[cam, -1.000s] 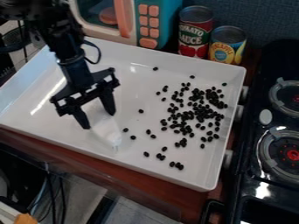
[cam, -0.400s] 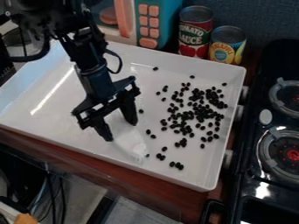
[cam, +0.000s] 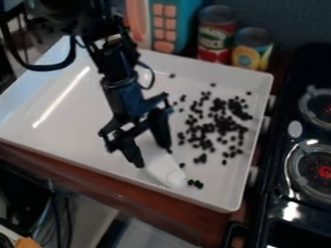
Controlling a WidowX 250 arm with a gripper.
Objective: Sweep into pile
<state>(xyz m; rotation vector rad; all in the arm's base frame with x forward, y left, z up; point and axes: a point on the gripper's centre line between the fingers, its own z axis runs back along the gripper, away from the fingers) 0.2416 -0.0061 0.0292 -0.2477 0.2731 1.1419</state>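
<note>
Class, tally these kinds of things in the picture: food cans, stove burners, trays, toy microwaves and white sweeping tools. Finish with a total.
Food cans: 2
Stove burners: 2
Tray: 1
Toy microwave: 1
White sweeping tool: 1
Total: 7

The black arm [cam: 118,60] is entering at the top edge, left of centre, and is slanting down toward the lower right, its wrist section [cam: 123,97] leaning the same way (a dark cable [cam: 153,77] is bowing out to the right just above it). The gripper [cam: 154,157] is hanging low at the arm's end, its crosspiece sloping from lower left to upper right. Both fingers [cam: 132,154] are pointing downward and standing apart in a holding grip, the left-hand tip sitting lower in view.
</note>
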